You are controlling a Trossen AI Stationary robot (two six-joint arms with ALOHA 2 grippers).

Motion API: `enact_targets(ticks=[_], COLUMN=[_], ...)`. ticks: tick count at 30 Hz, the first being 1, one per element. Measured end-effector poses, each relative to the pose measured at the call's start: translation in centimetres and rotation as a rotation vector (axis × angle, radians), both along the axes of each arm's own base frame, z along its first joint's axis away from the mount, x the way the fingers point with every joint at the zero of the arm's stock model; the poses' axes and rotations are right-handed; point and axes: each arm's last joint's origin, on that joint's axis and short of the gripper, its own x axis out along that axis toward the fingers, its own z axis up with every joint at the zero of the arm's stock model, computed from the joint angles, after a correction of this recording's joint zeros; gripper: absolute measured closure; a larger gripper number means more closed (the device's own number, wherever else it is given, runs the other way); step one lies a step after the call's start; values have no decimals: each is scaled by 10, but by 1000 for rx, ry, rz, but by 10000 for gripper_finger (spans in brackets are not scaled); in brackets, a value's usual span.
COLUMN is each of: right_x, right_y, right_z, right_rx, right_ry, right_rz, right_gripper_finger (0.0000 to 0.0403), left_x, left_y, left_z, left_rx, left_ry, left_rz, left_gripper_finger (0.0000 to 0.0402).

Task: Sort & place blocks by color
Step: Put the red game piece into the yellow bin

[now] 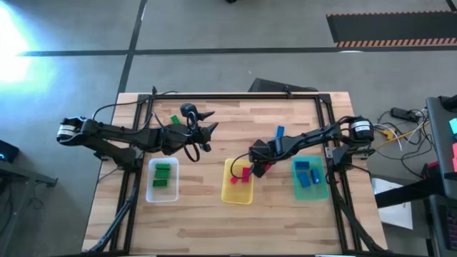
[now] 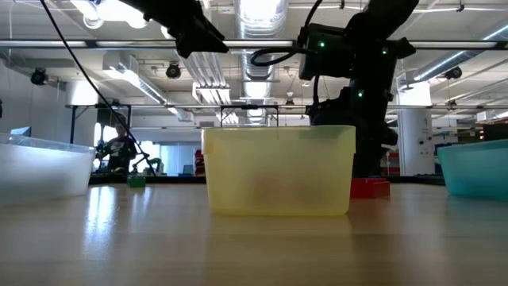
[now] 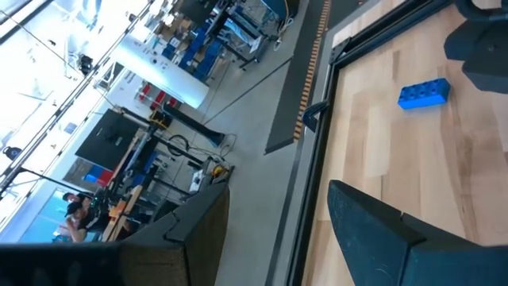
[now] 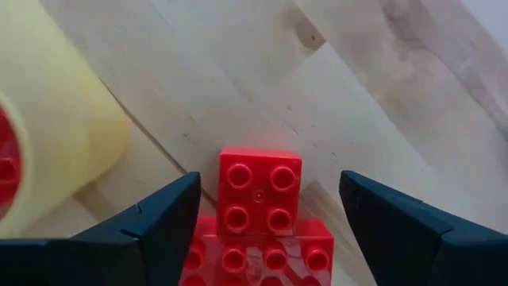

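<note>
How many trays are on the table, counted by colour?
Clear tray: 1
Yellow tray: 1
Teal tray: 1
Total: 3
</note>
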Motion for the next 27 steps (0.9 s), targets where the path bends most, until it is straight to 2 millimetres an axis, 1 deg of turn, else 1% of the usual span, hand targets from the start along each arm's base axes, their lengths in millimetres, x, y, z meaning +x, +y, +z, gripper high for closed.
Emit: enact_targets(ticks=[5, 9, 14, 16, 22, 27], right_x=[1, 1, 2, 2, 1, -6], right_y=[0, 0, 0, 0, -2, -7], right_z=[-5, -5, -5, -5, 0, 16], right_rx=[-2, -2, -2, -2, 0, -1], right_ry=[12, 10, 6, 5, -7, -30], right_rz=[8, 10, 8, 8, 2, -12], right_gripper_finger=[144, 190, 259, 277, 277, 277], left_x=[0, 0, 0, 0, 0, 0], left_y=[0, 0, 0, 0, 0, 0], left_z=[0, 0, 0, 0, -1, -1], left_rx=[-1, -1, -3, -11, -20, -21], left_ry=[0, 0, -1, -7, -8, -7], left_rz=[0, 0, 1, 2, 4, 4], left_gripper_finger=[204, 204, 204, 204, 204, 204])
